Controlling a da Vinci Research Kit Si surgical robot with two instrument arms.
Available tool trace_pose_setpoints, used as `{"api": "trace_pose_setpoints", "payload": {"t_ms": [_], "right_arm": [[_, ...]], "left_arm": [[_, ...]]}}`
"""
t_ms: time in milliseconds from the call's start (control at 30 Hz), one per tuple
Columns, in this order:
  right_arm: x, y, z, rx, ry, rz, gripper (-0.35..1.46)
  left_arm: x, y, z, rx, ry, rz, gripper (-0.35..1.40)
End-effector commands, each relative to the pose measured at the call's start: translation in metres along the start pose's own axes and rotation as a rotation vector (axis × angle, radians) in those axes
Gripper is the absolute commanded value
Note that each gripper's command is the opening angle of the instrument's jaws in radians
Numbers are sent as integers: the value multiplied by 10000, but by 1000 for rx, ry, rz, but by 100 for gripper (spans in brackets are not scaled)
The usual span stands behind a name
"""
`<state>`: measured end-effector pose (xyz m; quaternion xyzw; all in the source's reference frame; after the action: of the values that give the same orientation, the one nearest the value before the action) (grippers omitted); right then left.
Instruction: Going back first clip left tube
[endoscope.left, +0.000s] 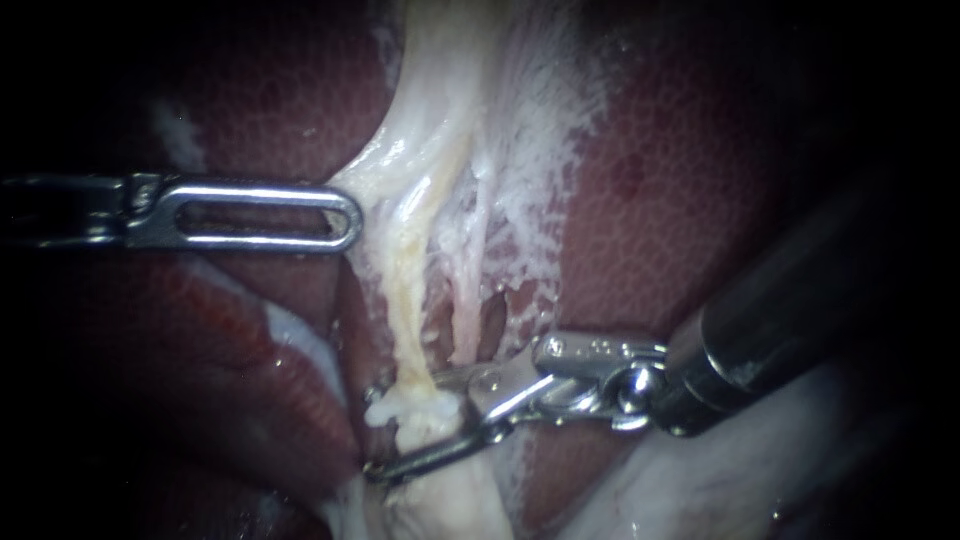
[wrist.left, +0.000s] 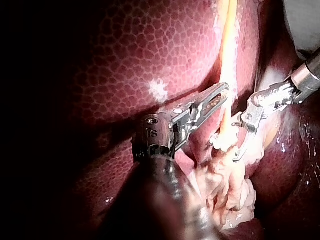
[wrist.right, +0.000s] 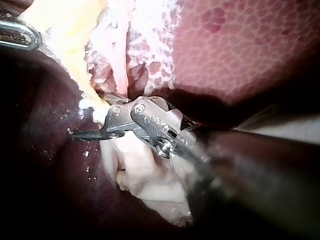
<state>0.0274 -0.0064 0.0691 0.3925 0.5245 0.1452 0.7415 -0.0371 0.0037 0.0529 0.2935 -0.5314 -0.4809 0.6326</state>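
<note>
The left tube (endoscope.left: 405, 300) is a yellowish strand running down through stripped pale tissue, with a white lump low on it. My right instrument (endoscope.left: 375, 432) comes in from the lower right. Its jaws stand open, one on each side of the tube at that lump, and no clip shows clearly. The same straddle appears in the left wrist view, with the right instrument (wrist.left: 227, 145) on the tube (wrist.left: 225, 60), and in the right wrist view (wrist.right: 92, 122). My left instrument (endoscope.left: 345, 215) lies level from the left, its slotted jaws shut on the pale tissue's edge (wrist.left: 225, 95).
A thinner pinkish tube (endoscope.left: 465, 320) runs just right of the yellowish one. Mottled red liver (endoscope.left: 680, 200) lies on both sides. Pale glistening tissue (endoscope.left: 720, 470) sits under the right instrument's shaft. The left instrument's tip (wrist.right: 22, 34) shows beside the yellow tissue.
</note>
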Motion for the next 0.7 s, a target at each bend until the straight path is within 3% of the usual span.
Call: {"api": "trace_pose_setpoints", "payload": {"t_ms": [33,333,633,700], "right_arm": [[-1,0,0,-1,-1,-10,60],[-4,0,3,53,-12,-112,59],[-4,0,4,58,-13,-115,59],[-3,0,1,57,-11,-66,59]], "left_arm": [[0,0,0,0,0,0,-35],[0,0,0,0,0,0,-35],[0,0,0,0,0,0,-35],[0,0,0,0,0,0,-35]]}}
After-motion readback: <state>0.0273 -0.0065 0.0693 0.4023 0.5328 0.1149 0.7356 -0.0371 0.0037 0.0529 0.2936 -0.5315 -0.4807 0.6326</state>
